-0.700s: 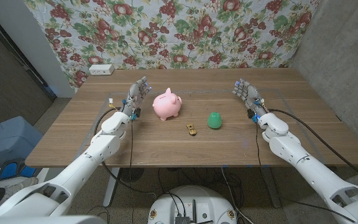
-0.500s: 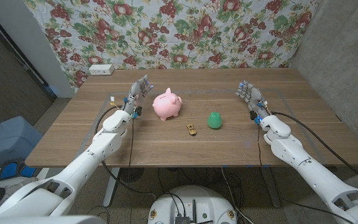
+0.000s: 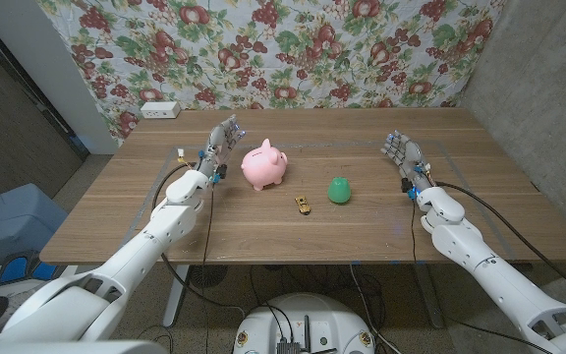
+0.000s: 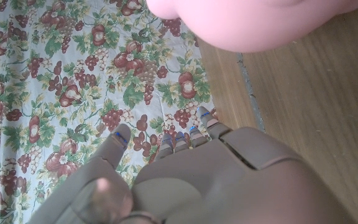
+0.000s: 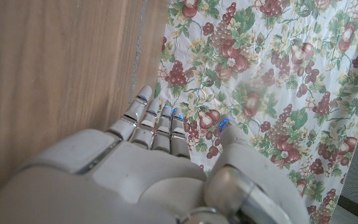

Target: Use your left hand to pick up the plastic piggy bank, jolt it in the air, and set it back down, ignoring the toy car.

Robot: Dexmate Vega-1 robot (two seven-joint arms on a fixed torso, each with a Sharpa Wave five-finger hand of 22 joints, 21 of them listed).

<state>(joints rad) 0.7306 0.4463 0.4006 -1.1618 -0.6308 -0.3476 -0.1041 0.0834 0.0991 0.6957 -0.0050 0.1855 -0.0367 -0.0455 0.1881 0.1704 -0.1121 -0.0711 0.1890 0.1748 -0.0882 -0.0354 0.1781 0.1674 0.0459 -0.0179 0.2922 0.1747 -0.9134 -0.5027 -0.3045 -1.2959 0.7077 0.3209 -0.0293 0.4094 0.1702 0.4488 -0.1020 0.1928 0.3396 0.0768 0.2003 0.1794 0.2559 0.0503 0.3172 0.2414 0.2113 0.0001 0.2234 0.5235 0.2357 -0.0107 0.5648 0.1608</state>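
A pink plastic piggy bank [image 3: 264,165] stands upright near the middle of the wooden table [image 3: 116,216]; its rounded pink body [image 4: 253,22] also looms close in the left wrist view. My left hand [image 3: 221,146] hovers just left of it, fingers apart, holding nothing, a small gap between them. The same hand [image 4: 185,174] shows its palm in its wrist view. A small gold toy car [image 3: 304,205] lies in front of the pig to the right. My right hand [image 3: 402,157] stands open at the right side of the table, apart from everything; it appears as my right hand [image 5: 148,168].
A green egg-shaped object [image 3: 339,190] stands right of the toy car. A white box [image 3: 159,109] sits at the table's far left edge. A floral cloth [image 3: 293,49] hangs behind the table. A concrete wall [image 3: 548,88] rises on the right.
My left hand has edged slightly right and farther back, closer to the piggy bank. My right hand has drifted right and a little nearer the front edge. The objects have not moved.
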